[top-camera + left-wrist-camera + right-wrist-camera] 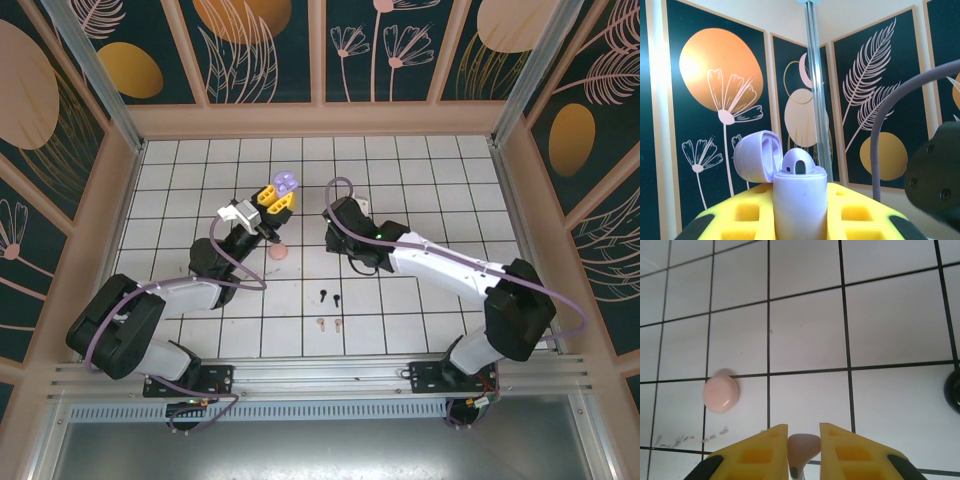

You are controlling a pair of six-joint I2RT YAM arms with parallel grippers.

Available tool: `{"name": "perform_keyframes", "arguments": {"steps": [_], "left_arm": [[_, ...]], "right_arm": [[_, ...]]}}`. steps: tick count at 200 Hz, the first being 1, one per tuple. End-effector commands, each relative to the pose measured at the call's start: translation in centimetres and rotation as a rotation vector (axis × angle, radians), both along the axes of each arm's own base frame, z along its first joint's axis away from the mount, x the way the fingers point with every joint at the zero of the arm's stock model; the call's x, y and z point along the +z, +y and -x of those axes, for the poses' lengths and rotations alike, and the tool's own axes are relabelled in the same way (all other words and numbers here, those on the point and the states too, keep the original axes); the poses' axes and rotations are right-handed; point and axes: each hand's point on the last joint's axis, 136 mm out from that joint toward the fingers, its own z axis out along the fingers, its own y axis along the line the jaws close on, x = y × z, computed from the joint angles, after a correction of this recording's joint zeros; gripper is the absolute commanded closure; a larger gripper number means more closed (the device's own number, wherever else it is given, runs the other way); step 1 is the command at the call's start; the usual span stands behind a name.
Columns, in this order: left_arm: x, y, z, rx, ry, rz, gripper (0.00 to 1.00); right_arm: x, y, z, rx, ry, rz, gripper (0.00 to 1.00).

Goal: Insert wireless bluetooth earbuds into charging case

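Top view: left gripper (277, 198) clamped on the open lilac case (286, 183); black earbuds (323, 295) and pink earbuds (321, 322) on the tabletop (440, 180). Left wrist: lid (757, 157) tipped back. Right wrist: right gripper (803, 432) pinches a pale earbud (802, 446); you should lower it stem-first, squarely over an empty slot.

site: robot lab cell | rig: my left arm (130, 320) and right arm (450, 265) bolted to an aluminium rail (320, 374) at the near edge | surface: white desk (440, 170), black grid | surround: leaf-and-flower printed wall panels (265, 45) between metal posts (95, 70)
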Motion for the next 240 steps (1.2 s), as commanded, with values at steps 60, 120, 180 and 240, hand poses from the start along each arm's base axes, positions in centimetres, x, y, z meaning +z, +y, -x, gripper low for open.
{"name": "perform_keyframes", "arguments": {"steps": [60, 120, 180, 240], "left_arm": [[3.1, 0.4, 1.3, 0.009, -0.123, 0.033, 1.00], [2.4, -1.2, 1.1, -0.057, -0.117, -0.030, 1.00], [2.0, -2.8, 0.5, -0.117, -0.101, -0.067, 1.00], [1.9, -3.4, -0.3, -0.149, -0.078, -0.036, 1.00]], "right_arm": [[11.2, -1.1, -1.7, 0.028, -0.251, -0.090, 0.81], [20.6, -1.6, -2.2, 0.099, -0.439, -0.159, 0.81], [26.8, -0.3, -1.3, 0.215, -0.574, -0.240, 0.80], [27.8, 1.0, -0.2, 0.303, -0.619, -0.304, 0.80]]}}
